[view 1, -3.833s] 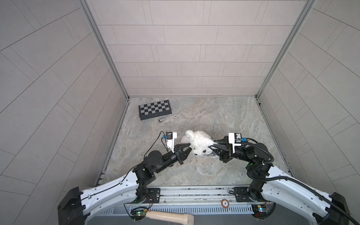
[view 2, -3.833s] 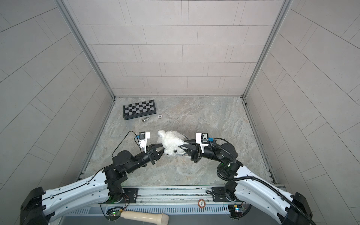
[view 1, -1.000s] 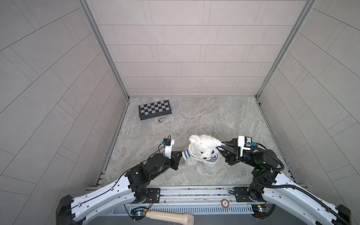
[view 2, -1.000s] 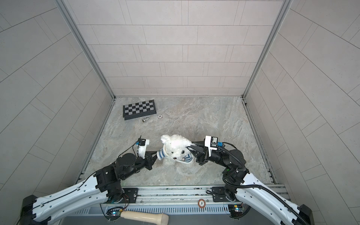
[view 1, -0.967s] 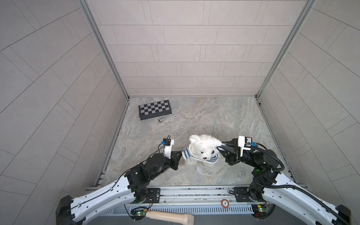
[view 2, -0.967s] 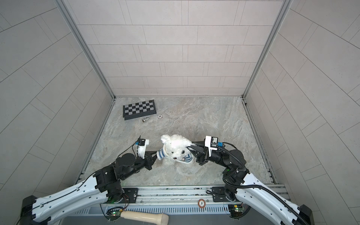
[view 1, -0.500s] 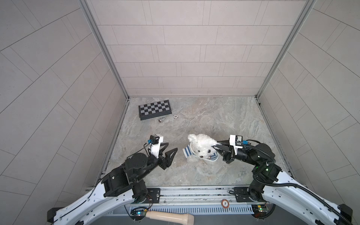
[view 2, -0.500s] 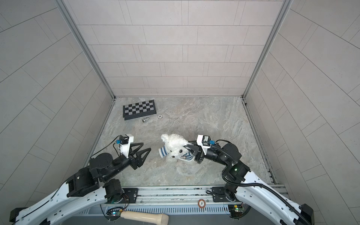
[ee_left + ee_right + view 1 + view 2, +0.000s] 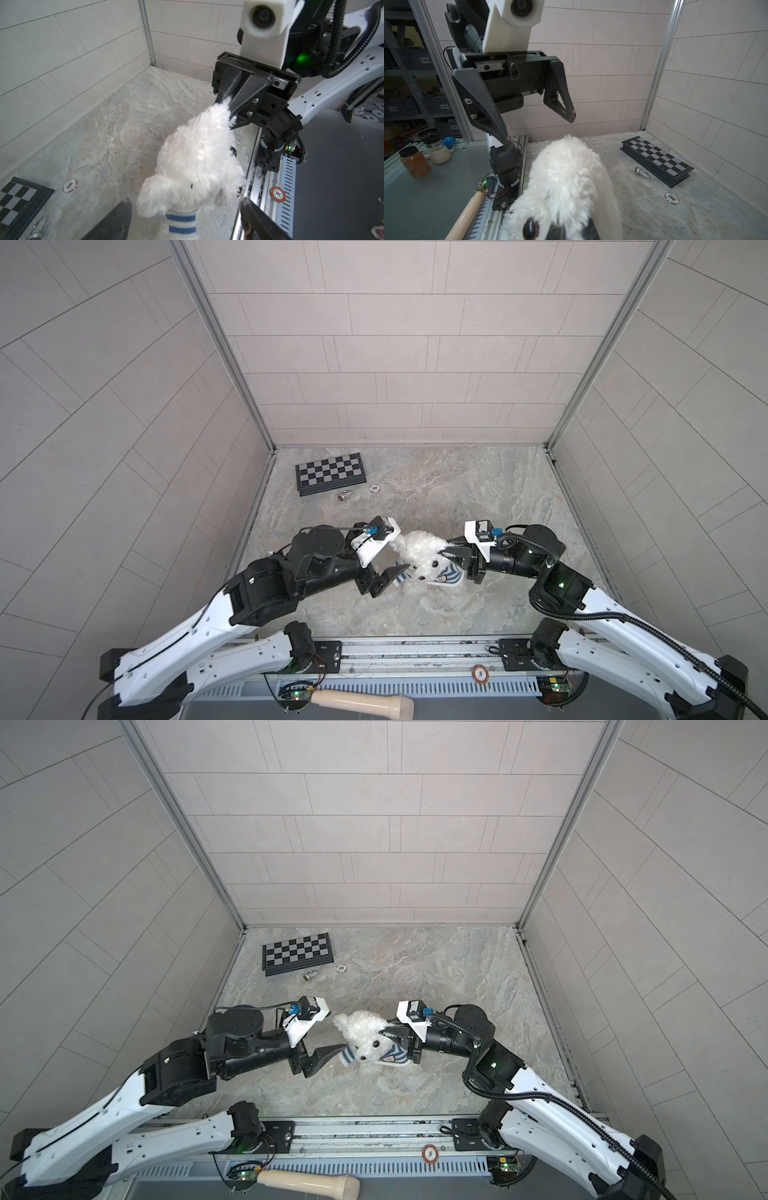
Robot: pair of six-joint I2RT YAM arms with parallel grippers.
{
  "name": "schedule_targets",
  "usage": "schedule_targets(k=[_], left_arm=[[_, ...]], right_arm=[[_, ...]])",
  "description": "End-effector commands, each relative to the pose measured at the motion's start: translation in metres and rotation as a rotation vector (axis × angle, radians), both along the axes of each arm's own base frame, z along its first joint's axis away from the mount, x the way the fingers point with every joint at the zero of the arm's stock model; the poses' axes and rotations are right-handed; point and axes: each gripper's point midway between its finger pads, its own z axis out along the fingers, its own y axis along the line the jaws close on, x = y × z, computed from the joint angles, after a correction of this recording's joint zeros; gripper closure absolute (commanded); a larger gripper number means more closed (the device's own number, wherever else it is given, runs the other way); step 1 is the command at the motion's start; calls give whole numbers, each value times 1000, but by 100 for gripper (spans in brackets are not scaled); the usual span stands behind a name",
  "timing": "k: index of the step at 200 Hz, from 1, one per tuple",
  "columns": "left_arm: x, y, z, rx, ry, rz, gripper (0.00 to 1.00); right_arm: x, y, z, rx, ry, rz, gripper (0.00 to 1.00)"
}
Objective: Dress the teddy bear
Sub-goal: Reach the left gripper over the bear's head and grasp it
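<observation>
My left claw (image 9: 540, 131) stands wide open, its jaws flanking the striped sleeve (image 9: 181, 222) on the teddy bear (image 9: 365, 1036); I cannot tell whether they touch it. The bear sits upright mid-surface (image 9: 436, 977), between both claws. My right claw (image 9: 229, 108) is pinched tight on the fur at its ear.

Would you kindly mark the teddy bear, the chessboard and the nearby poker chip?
teddy bear (image 9: 361, 1031), in a top view, head.
chessboard (image 9: 297, 952), in a top view, centre.
poker chip (image 9: 341, 968), in a top view, face.
</observation>
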Motion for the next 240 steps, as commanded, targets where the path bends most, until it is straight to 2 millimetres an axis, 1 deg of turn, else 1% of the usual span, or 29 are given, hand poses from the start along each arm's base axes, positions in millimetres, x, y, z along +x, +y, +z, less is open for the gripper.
schedule_targets(k=[1,26,40,56,77,110,148,176,197,205,214,228,240], left_arm=[[-10,-10,-3,90,-35,-122,13],[-6,-19,2,113,-37,-139,13],[-6,-21,6,115,-45,-148,15],[-5,-22,6,131,-45,-156,16],[-6,-26,0,174,-30,-182,20],[-5,-31,-18,221,-1,-196,24],[-5,-39,-21,200,13,-210,35],[-5,-42,-34,236,42,-223,48],[-5,-41,-43,254,51,-218,50],[-4,-41,-44,249,48,-214,53],[-4,-41,-45,243,42,-212,62],[-3,-40,-41,223,26,-205,75],[-3,-39,-36,197,7,-198,84]], right_arm=[[-14,0,23,36,-80,59,100],[-17,3,21,17,-67,85,100],[-18,4,19,10,-64,93,100],[-22,6,20,12,-66,118,100],[-25,6,22,18,-76,121,100],[-27,6,27,32,-85,123,100],[-31,10,24,12,-85,124,100],[-31,10,26,13,-100,108,100],[-28,9,32,30,-111,84,100],[-27,9,36,38,-118,75,100],[-25,10,37,41,-120,66,100],[-22,11,40,43,-121,50,100],[-19,10,41,45,-116,29,100]])
